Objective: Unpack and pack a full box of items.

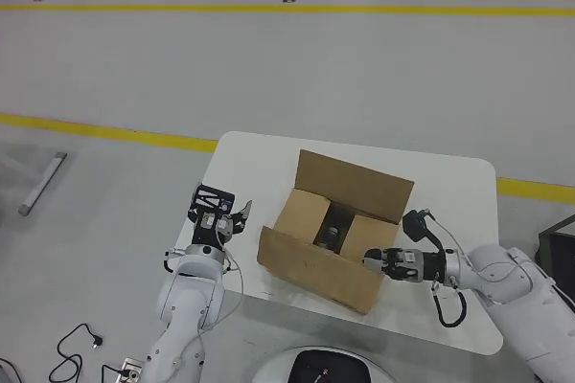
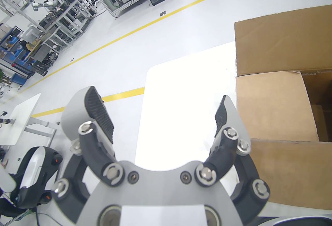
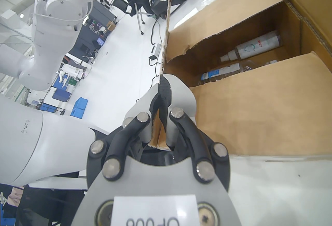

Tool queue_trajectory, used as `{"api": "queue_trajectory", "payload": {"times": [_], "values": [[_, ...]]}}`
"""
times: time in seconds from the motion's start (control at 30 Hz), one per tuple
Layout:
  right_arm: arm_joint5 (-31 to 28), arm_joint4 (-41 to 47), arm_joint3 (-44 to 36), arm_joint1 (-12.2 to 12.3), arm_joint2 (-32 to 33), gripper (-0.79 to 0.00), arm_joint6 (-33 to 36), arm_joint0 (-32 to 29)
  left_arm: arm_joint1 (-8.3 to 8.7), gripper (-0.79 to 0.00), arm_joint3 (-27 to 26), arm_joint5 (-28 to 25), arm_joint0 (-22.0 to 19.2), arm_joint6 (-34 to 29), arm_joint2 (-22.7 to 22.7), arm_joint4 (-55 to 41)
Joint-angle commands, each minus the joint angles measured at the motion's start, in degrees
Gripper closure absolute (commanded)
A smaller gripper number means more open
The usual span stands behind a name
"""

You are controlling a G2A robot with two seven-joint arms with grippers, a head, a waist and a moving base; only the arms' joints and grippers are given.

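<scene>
A brown cardboard box [image 1: 340,230] stands in the middle of the white table [image 1: 441,168] with its flaps spread. Inside it lie a white spray bottle [image 3: 255,47] and a clear bottle [image 3: 225,70] with a blue label. My right gripper [image 1: 372,259] is at the box's near right corner, shut on the edge of the front flap [image 3: 166,37], which stands edge-on between its pads. My left gripper [image 2: 160,113] hovers open over the table's left edge, beside the box [image 2: 282,97], holding nothing.
The far flap [image 1: 356,182] stands upright behind the opening. Bare table lies left of the box and along the far side. A dark frame [image 1: 567,251] stands on the floor to the right. A yellow line [image 1: 96,129] crosses the floor.
</scene>
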Motion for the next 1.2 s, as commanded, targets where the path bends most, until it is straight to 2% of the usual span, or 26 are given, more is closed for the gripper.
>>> {"api": "queue_trajectory", "payload": {"times": [0.0, 0.23, 0.57, 0.77, 1.0, 1.17], "values": [[0.0, -0.2, -1.0, 0.1, 0.2, 0.000, 0.3, -0.5, 0.00, -0.785, 0.0, 0.0, 0.0, 0.0, 0.0, 0.0], [-0.5, -0.1, -3.8, 0.3, -0.1, 0.000, 0.5, -1.6, 0.00, -0.785, 0.0, 0.0, 0.0, 0.0, 0.0, 0.0], [-2.2, -4.4, -5.6, 0.2, -0.6, 0.000, -3.6, -2.7, 0.00, -0.785, 0.0, 0.0, 0.0, 0.0, 0.0, 0.0], [-3.6, -5.5, -6.3, 0.2, -1.3, 0.000, -3.8, -2.7, 0.13, -0.785, 0.1, -0.6, 0.0, 0.1, -0.2, -0.5], [-5.2, -6.5, -6.7, 0.2, -1.4, 0.000, -5.3, -3.0, 1.09, -0.785, -0.8, -11.1, -2.1, -6.2, -1.0, 1.4], [-5.6, -6.9, -6.7, 0.3, -1.4, 0.000, -6.1, -3.1, 1.96, -0.785, -2.3, -20.8, -3.9, -9.8, -1.9, 2.0]]}}
